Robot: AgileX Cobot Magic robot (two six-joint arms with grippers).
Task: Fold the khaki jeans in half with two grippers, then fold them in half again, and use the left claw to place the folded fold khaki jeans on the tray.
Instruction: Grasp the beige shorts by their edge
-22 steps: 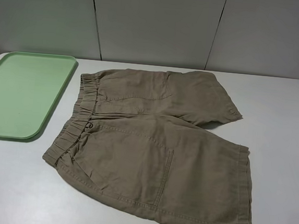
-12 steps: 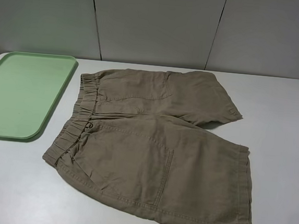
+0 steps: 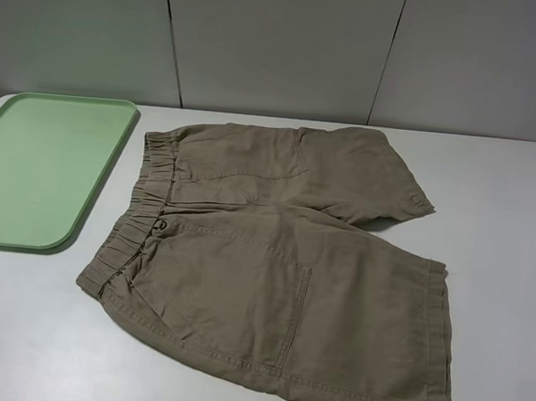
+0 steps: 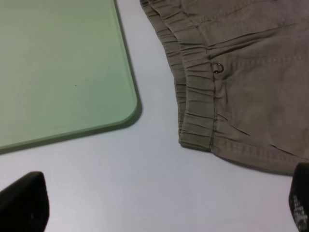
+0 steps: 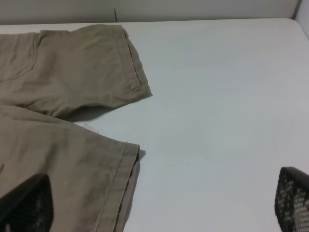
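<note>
We see the khaki jeans (image 3: 272, 257) clipped at the hem by the table's (image 3: 509, 231) near edge, the tray (image 3: 36, 171) cut at its left edge, and only blurred fingertips of the left claw (image 4: 161, 203) and right claw (image 5: 159, 200).

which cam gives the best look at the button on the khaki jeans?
Left wrist: the button is close and sharp on the gathered waistband of the khaki jeans. Exterior high shows it only as a small dark dot. Right wrist shows just the leg hems, no button.
</note>
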